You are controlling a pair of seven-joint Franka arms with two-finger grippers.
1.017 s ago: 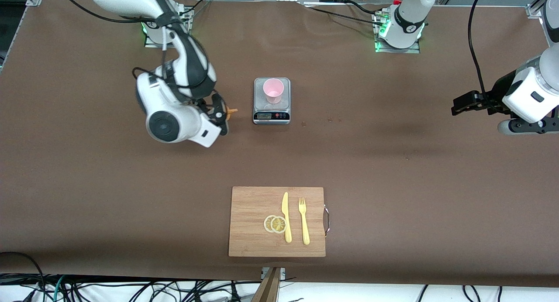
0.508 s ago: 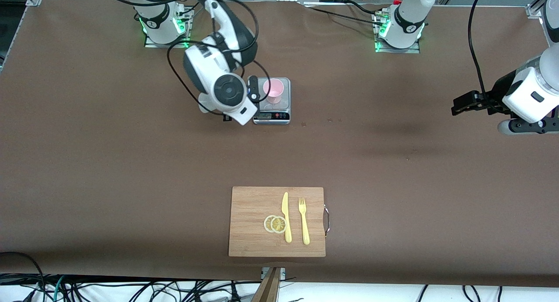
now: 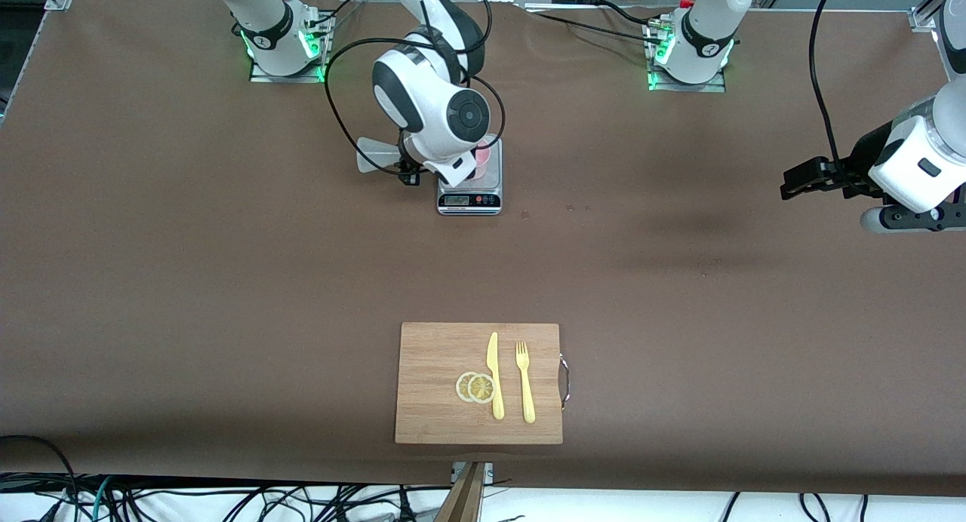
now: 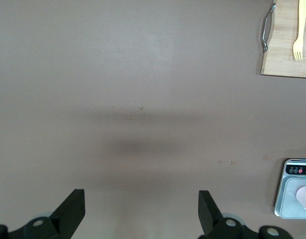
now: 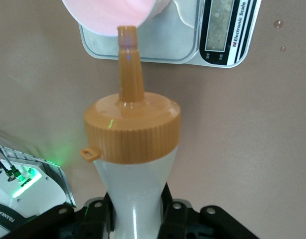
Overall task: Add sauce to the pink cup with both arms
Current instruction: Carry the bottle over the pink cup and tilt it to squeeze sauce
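— Sauce [image 5: 133, 164] location?
— Clamped in the right hand [image 5: 135, 219], fingers closed on the whitish body below the orange cap. In the right wrist view the nozzle tip sits at the rim of the pink cup [image 5: 115, 15]. In the front view the arm's wrist covers most of the bottle

— Cup position?
— Standing on the grey scale [image 3: 469, 190], toward the robots' side of the table [image 3: 226, 280], mid-way between the two bases. Only a sliver of pink [image 3: 484, 154] shows past the right arm's wrist in the front view

— Right hand placement?
— Just beside the scale, nozzle toward the cup

— Left hand [image 3: 800, 181]?
— Waiting in the air over the left arm's end of the table, well apart from the scale. Fingers [image 4: 71, 211] spread wide, nothing between them

— Other items?
— Wooden board [image 3: 438, 356] nearer the front camera than the scale, carrying two lemon slices [image 3: 475, 387], a yellow knife [image 3: 495, 375] and a yellow fork [image 3: 524, 382]. Slices touch the knife; fork lies just beside it, apart
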